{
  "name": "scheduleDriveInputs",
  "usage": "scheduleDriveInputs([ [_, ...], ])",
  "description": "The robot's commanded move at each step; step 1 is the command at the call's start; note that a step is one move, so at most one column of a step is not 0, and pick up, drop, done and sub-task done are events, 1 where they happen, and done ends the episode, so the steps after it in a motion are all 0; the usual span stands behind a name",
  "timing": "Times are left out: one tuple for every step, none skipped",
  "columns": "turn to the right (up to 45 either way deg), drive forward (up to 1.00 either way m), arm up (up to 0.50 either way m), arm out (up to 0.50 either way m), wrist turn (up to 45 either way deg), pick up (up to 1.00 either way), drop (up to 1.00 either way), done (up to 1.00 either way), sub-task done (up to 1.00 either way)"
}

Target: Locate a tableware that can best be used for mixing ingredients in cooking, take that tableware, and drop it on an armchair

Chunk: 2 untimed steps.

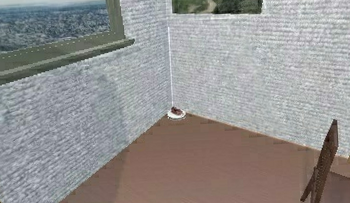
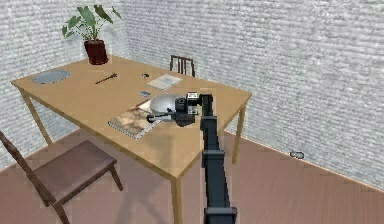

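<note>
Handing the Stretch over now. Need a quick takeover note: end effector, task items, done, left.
End effector: out over the wooden table, by a grey bowl-shaped dish; cannot tell whether it holds anything.
Dish: on the table's nearer half, next to a magazine.
Done: dish found, arm extended to it.
Left: lift the dish clear, find an armchair, drop it there.

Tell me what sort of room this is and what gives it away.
Probably a dining room, though it could be a plain home workroom: a long wooden table, a wooden chair at its near side and a potted plant on its far corner, set between white brick walls.
</note>
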Motion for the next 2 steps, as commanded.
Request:
scheduleDriveInputs([
  [0.0,0.00,0.20,0.00,0.0,0.00,0.00,0.00,0.00],
  [0.0,0.00,0.00,0.00,-45.0,0.00,0.00,0.00,0.00],
])
